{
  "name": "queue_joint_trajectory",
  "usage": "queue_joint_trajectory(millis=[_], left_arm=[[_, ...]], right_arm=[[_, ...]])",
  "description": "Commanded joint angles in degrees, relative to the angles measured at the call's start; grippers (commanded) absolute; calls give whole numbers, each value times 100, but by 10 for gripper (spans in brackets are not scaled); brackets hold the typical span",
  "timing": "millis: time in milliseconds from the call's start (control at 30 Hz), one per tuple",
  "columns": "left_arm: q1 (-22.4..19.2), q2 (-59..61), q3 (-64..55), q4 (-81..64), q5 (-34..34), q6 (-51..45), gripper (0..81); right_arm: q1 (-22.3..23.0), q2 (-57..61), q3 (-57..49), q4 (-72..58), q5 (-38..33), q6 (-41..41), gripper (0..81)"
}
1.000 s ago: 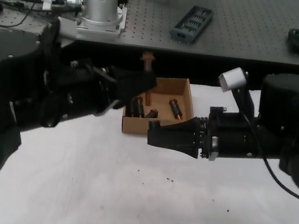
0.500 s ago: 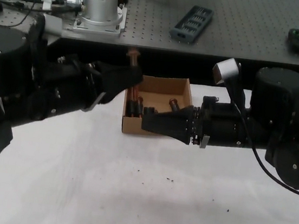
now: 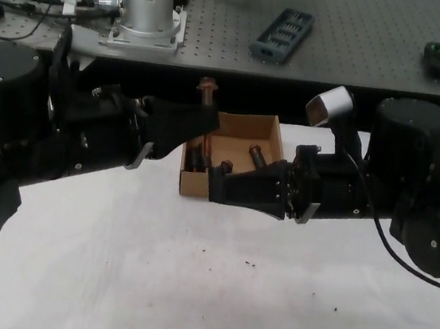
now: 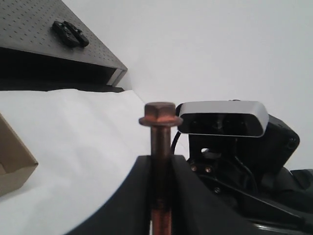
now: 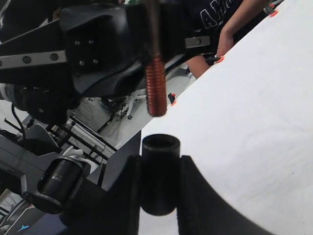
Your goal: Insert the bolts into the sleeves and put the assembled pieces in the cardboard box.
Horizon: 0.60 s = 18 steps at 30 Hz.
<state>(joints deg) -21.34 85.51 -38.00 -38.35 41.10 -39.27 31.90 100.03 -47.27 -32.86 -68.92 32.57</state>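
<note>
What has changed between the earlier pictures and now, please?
The right gripper, shut on the black sleeve, moved left in the high view, to just under the copper bolt. The left gripper carried that bolt left, then partway back. Both grips, the cardboard box and the pieces in it stayed.

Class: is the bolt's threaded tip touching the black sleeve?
Apart. The right wrist view shows a plain gap between the threaded tip of the bolt and the mouth of the sleeve.

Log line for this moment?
left gripper: shut on bolt | right gripper: shut on sleeve | bolt tip short of sleeve mouth, not inserted | cardboard box: pieces inside
</note>
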Motion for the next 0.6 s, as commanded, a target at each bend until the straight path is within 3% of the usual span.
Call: queue_joint_trajectory(millis=[0, 567], left_arm=[[-10, -17, -77, -160, 75, -145, 6], [-10, -3, -77, -160, 737, -422, 6]], right_arm=[[-39, 0, -57, -89, -220, 60, 16], [-39, 0, -57, -100, -613, 124, 16]])
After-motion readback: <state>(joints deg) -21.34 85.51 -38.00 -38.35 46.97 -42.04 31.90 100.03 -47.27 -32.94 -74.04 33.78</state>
